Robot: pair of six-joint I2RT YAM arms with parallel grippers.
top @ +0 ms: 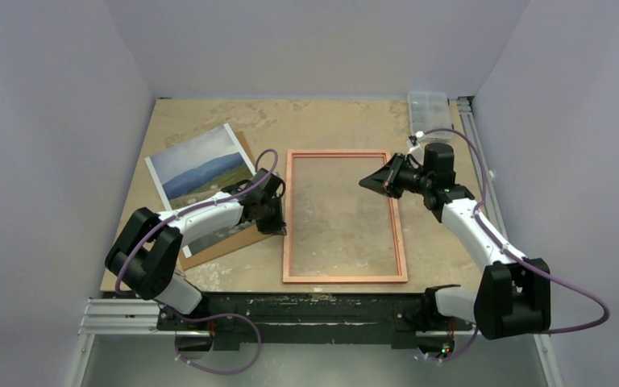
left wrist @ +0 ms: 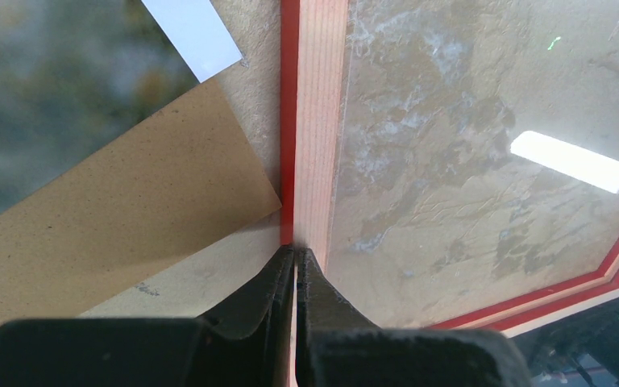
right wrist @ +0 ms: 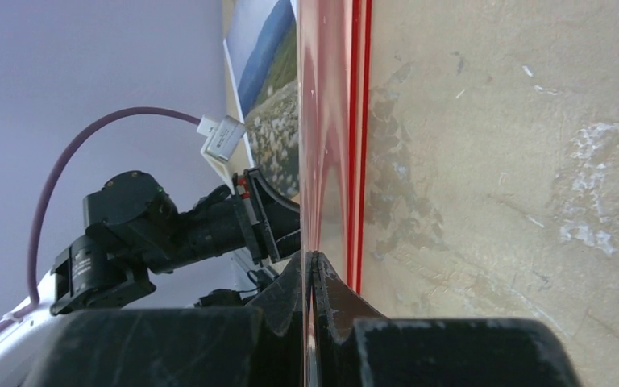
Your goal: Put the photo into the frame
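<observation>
- Where the two arms are bolted at the near edge of the table [top: 330, 121], the frame [top: 344, 279] starts just beyond them. It lies flat in the middle with its copper-brown back up and its long sides running away, and the tabletop shows through the clear pane.
- The left gripper [left wrist: 297, 248] has its fingers pressed together with only a hairline slit between them. The tips are down on the nearer half of the frame's left rail, where the red outer edge meets the wood. I cannot tell whether they nip anything.
- The right gripper [right wrist: 310, 256] is fully closed and turned on its side. It reaches in across the right rail toward the frame's far end, with its tip pinching the raised edge of the pane.
- The backing board [left wrist: 129, 201] is plain brown and lies skewed to the left of the frame. One corner sits just beside the left rail, close to the left fingertips.
- The photo [top: 197, 165] lies picture side up on the backing board, outside the frame to its left. The left forearm hides its near part.
- A clear plastic box [top: 429, 105] sits at the far right corner.
</observation>
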